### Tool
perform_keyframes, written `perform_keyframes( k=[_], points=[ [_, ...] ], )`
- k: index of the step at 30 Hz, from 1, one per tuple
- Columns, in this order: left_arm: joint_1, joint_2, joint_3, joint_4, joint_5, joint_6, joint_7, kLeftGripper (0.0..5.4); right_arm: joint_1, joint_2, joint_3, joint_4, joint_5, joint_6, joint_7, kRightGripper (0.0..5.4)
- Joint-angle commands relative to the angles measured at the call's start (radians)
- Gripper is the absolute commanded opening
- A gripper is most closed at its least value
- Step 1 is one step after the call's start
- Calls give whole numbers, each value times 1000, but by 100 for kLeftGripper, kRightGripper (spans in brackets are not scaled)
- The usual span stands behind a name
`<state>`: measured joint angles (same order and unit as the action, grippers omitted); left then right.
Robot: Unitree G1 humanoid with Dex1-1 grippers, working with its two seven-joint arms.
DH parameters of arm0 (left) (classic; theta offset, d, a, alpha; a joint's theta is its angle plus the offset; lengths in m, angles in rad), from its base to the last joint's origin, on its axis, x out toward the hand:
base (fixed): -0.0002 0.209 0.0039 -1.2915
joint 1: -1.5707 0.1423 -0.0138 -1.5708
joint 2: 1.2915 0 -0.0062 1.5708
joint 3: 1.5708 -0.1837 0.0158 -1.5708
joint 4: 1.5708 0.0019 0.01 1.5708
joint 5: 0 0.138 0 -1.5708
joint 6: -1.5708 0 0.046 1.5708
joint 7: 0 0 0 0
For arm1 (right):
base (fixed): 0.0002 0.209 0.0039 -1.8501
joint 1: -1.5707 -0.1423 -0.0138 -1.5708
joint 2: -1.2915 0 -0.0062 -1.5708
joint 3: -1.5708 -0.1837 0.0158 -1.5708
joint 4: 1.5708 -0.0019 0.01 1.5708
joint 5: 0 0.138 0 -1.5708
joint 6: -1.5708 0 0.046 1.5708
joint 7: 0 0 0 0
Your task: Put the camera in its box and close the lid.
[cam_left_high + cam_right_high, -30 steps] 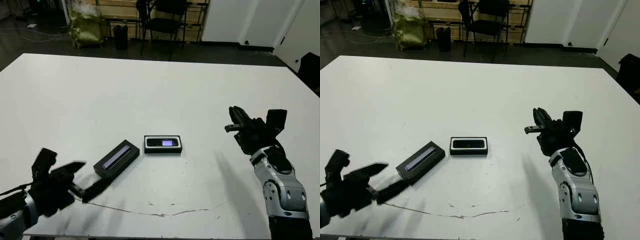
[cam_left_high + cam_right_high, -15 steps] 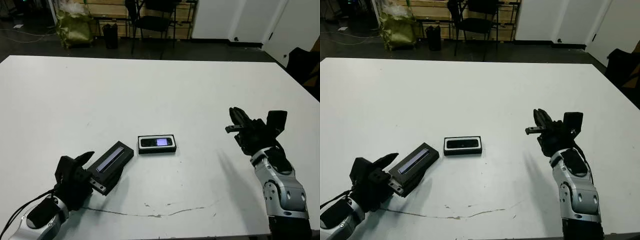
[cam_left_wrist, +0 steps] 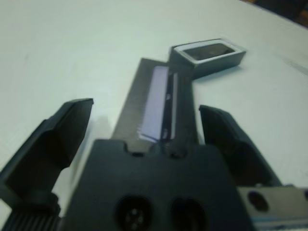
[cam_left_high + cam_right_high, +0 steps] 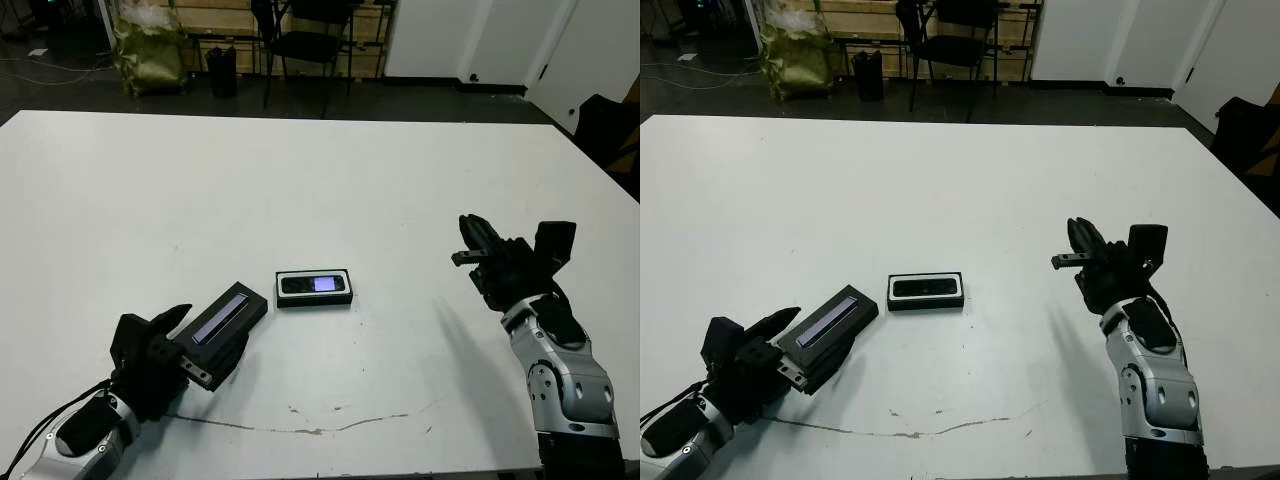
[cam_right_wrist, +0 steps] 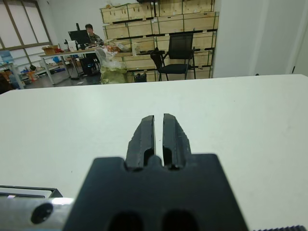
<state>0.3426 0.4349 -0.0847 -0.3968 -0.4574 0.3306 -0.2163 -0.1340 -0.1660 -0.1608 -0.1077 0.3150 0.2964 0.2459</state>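
The box (image 4: 314, 287), black outside with a white lining, lies near the table's middle with the camera (image 4: 315, 285) flat inside it, its bluish window up. To its left lies the lid (image 4: 228, 322), black with a pale stripe, slanted toward my left gripper (image 4: 188, 345). That gripper is open, and in the left wrist view its fingers (image 3: 57, 137) stand on either side of the near end of the lid (image 3: 159, 96). My right gripper (image 4: 478, 248) hovers shut over bare table, well to the right of the box.
A thin dark line (image 4: 320, 429) runs along the tabletop near the front edge. Beyond the far edge stand a chair (image 4: 300, 40), a yellow-green bag (image 4: 150, 55) and wooden crates. A person (image 5: 89, 30) sits at a distant desk.
Since a second ago the head view has shifted and my left gripper has closed in on the lid's near end. Over the last half second almost nothing has moved.
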Motion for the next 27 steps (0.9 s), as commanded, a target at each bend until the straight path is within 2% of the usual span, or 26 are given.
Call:
perform_keyframes(
  k=[1, 2, 4, 8, 12, 16, 18, 20, 22, 27],
  points=[
    [23, -75, -8, -12, -2, 41, 26, 465, 6, -7, -1, 18, -4, -13, 8, 0],
    [19, -68, -7, -19, -6, 57, 30, 460, 5, -8, -1, 22, -6, -16, 9, 0],
    [15, -79, 14, -40, -74, 130, 53, 430, 4, -7, 0, 26, -9, -15, 6, 0],
    [7, -32, 0, -96, -57, 191, 72, 364, 7, -3, -3, 23, -2, -11, 2, 0],
    [-14, 17, -10, -184, -8, 287, 97, 380, 5, -1, -4, 40, 1, -36, 14, 0],
    [-94, 81, 22, -307, -62, 535, 101, 383, 2, -6, -5, 34, 4, -20, 18, 0],
    [-142, 130, 33, -345, -74, 618, 68, 349, 2, -5, -4, 32, 4, -21, 15, 0],
    [-223, 169, 40, -409, -91, 779, 82, 300, 3, -6, -1, 20, -3, -3, 1, 0],
    [-274, 176, 50, -440, -109, 889, 86, 254, 4, -7, 1, 5, -7, 18, -13, 0],
    [-313, 148, 69, -462, -110, 991, 81, 136, 5, -8, 3, -4, -6, 29, -21, 0]
  ],
)
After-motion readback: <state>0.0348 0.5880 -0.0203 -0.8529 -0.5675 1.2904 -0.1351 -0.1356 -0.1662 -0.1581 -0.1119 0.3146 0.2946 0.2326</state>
